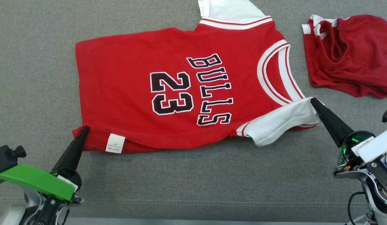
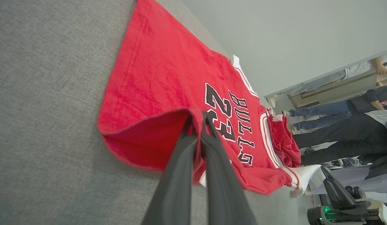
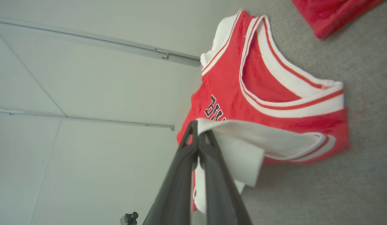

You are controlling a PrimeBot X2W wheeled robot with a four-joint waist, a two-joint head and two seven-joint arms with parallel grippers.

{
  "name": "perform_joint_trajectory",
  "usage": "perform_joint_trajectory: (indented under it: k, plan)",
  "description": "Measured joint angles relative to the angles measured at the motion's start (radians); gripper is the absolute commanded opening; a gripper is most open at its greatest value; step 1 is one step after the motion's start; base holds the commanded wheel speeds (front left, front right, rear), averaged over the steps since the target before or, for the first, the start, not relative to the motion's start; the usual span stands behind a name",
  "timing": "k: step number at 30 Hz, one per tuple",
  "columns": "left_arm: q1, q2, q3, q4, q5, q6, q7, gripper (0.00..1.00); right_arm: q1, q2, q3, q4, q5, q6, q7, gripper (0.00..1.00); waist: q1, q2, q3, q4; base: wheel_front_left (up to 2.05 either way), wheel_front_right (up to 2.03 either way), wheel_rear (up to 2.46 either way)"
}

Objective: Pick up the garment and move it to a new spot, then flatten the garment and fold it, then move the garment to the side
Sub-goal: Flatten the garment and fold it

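The head camera is looking steeply down; both wrist cameras are skimming close along the shared jersey (image 1: 134, 93).

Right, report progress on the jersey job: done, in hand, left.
Done: the red basketball jersey with white sleeves lies spread, print up, on the grey fabric surface. In hand: the left end effector is shut on its red hem corner, the right end effector on the near white sleeve. Left: the body is not yet folded, and it must then go aside.
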Motion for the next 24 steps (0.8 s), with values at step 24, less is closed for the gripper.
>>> perform_joint_trajectory:
  k: [24]
  plan:
    - [-0.149,-0.007,-0.003,0.053,-0.007,0.009,0.048,0.00,-0.147,-0.013,-0.028,0.070,-0.054,-0.041,-0.005,0.00,0.0000,0.0000,0.076,0.011,0.00,0.00,0.00]
